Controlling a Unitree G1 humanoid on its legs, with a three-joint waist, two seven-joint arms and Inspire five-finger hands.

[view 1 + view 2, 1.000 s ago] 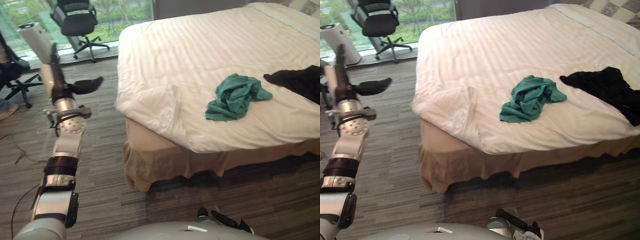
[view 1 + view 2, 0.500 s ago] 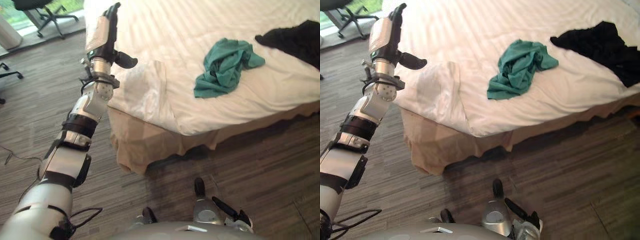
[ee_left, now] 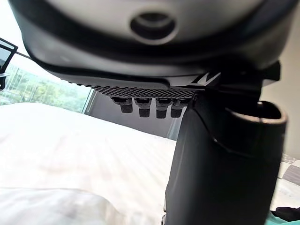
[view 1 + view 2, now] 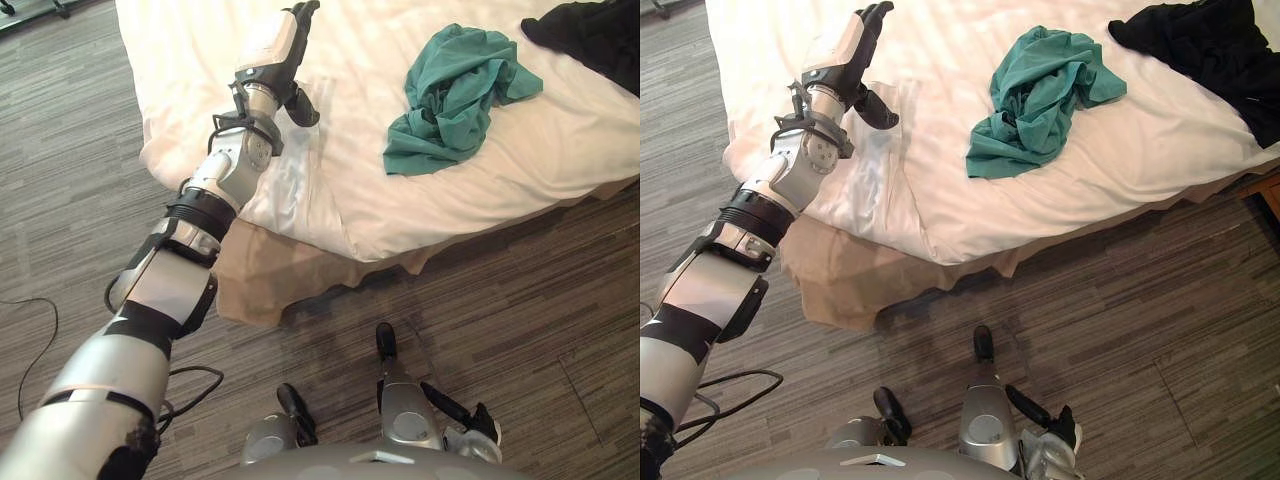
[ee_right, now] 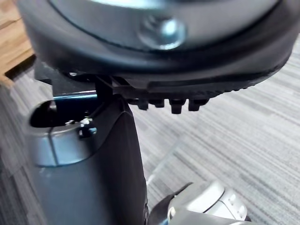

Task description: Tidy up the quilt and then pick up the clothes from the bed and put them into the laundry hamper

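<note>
The white quilt point(image 4: 420, 190) covers the bed, and its near-left corner point(image 4: 290, 185) lies folded back and rumpled. A crumpled green garment point(image 4: 455, 90) rests on the quilt near the bed's front edge. A black garment point(image 4: 590, 30) lies beyond it to the right. My left hand point(image 4: 283, 45) is open and stretched over the quilt just past the folded corner, fingers straight and thumb out, holding nothing. The left wrist view has the straight fingers point(image 3: 150, 107) above the white quilt point(image 3: 61, 154). My right hand point(image 5: 168, 105) hangs open low over the floor.
A beige bed skirt point(image 4: 290, 280) hangs below the mattress. Grey striped carpet point(image 4: 80, 180) runs to the left of the bed and in front of it. A wooden furniture corner point(image 4: 1267, 190) sits at the right edge.
The camera has tilted down and closer to the bed. My left arm has swung from over the floor beside the bed to over the quilt's near-left corner. The garments lie as before.
</note>
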